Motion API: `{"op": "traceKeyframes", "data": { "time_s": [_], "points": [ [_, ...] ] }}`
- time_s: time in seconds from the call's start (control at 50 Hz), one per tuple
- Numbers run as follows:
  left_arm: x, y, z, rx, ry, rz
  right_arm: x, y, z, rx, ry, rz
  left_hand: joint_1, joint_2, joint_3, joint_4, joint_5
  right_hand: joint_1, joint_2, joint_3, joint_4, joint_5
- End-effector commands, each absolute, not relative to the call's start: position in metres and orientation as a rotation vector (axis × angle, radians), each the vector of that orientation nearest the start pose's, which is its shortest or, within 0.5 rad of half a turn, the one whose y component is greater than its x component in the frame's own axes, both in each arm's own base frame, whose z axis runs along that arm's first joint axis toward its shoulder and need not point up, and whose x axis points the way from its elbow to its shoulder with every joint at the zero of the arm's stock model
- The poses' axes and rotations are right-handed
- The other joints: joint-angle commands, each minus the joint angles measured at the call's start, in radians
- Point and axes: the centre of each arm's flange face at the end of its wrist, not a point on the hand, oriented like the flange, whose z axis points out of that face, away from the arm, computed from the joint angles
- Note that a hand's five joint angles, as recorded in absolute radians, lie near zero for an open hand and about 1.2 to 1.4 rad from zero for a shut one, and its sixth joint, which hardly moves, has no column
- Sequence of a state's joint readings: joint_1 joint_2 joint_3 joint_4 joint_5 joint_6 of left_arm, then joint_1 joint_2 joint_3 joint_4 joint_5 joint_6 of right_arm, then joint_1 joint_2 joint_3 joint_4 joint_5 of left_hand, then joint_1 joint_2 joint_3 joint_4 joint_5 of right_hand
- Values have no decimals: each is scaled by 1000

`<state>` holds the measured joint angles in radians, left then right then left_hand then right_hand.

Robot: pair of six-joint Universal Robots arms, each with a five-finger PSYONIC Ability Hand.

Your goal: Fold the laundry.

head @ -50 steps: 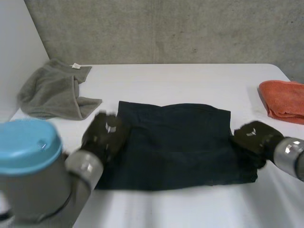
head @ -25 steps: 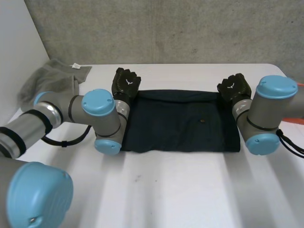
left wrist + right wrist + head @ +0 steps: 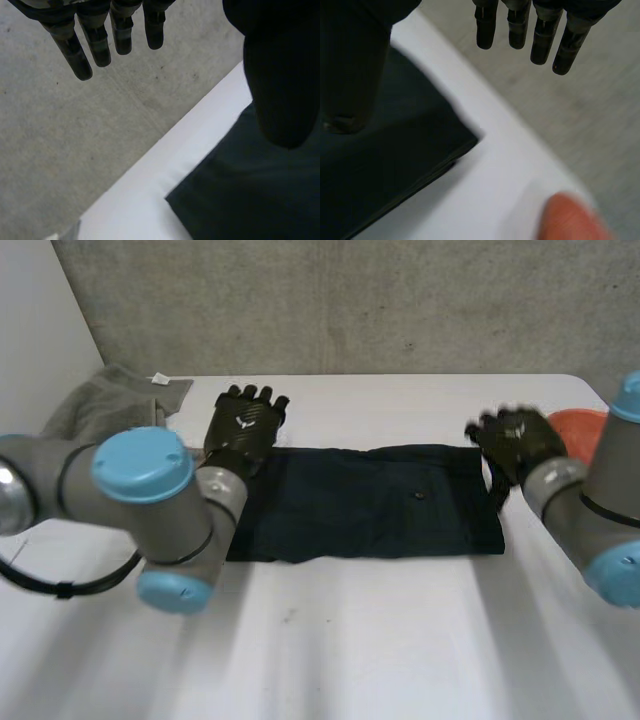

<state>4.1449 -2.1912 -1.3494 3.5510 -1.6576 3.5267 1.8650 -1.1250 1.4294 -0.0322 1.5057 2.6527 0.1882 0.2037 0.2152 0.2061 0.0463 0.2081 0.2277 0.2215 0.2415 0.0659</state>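
The dark garment (image 3: 370, 502) lies folded in a band at the centre of the table (image 3: 400, 640). The left hand (image 3: 245, 425) hovers at its ten o'clock corner and the right hand (image 3: 515, 440) at two o'clock — fingers straight, empty, so the fold is likely laid.

White tabletop (image 3: 400, 640), matte, w/ a small dark speck near the front-centre. Grey towel (image 3: 115, 395) crumpled at far left corner, white tag (image 3: 160, 378) at its back edge; a bit of the towel's corner also in left wrist view (image 3: 67, 232). Orange cloth (image 3: 578, 425) at far right edge of tabletop, partly hidden; a blurred orange patch in right wrist view (image 3: 570, 220). Grey & orange pieces well apart, at opposite sides. Behind tabletop: rough concrete wall (image 3: 350, 300), mottled grey w/ small pits; seen in wrist views too (image 3: 75, 140) (image 3: 580, 110). Plain white panel (image 3: 40, 340) at left, meets the wall at an angle.
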Motion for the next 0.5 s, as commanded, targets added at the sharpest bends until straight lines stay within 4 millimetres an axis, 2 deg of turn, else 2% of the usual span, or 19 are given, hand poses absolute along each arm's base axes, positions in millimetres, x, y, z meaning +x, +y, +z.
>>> {"op": "traceKeyframes", "data": {
  "time_s": [0.02,0.12,0.14,0.2,0.24,0.26,0.28,0.34,0.46,0.5],
  "points": [
    [-314,-263,179,909,2209,-2237,224,-299,168,-949,2422,-1657,-14,-29,-41,-32,-46,194,174,180,160,161],
    [-311,-257,167,927,2248,-2188,224,-308,151,-942,2390,-1694,-14,-29,-41,-32,-46,247,227,233,213,214],
    [-311,-257,166,926,2251,-2186,224,-311,141,-941,2397,-1684,-14,-29,-41,-32,-46,250,230,236,216,217],
    [-310,-258,166,922,2250,-2185,225,-316,131,-942,2401,-1681,-14,-29,-41,-32,-46,317,297,304,283,285],
    [-310,-259,166,921,2247,-2186,226,-319,125,-948,2395,-1685,-14,-29,-41,-32,-46,563,543,549,529,530],
    [-310,-259,167,920,2246,-2188,226,-321,124,-947,2389,-1695,-14,-29,-41,-32,-46,764,745,751,731,732],
    [-310,-259,167,920,2246,-2188,226,-326,124,-942,2380,-1724,-14,-29,-41,-32,-46,1184,1164,1171,1150,1152],
    [-311,-259,167,922,2245,-2190,224,-330,126,-928,2373,-1761,-14,-29,-41,-32,-46,1188,1169,1175,1155,1156],
    [-310,-257,172,919,2239,-2198,196,-341,139,-873,2420,-1819,-14,-29,-41,-32,-46,1188,1169,1175,1155,1156],
    [-309,-256,175,912,2237,-2198,184,-342,153,-905,2428,-1872,-14,-29,-41,-32,-46,1188,1169,1175,1155,1156]
  ]
}}
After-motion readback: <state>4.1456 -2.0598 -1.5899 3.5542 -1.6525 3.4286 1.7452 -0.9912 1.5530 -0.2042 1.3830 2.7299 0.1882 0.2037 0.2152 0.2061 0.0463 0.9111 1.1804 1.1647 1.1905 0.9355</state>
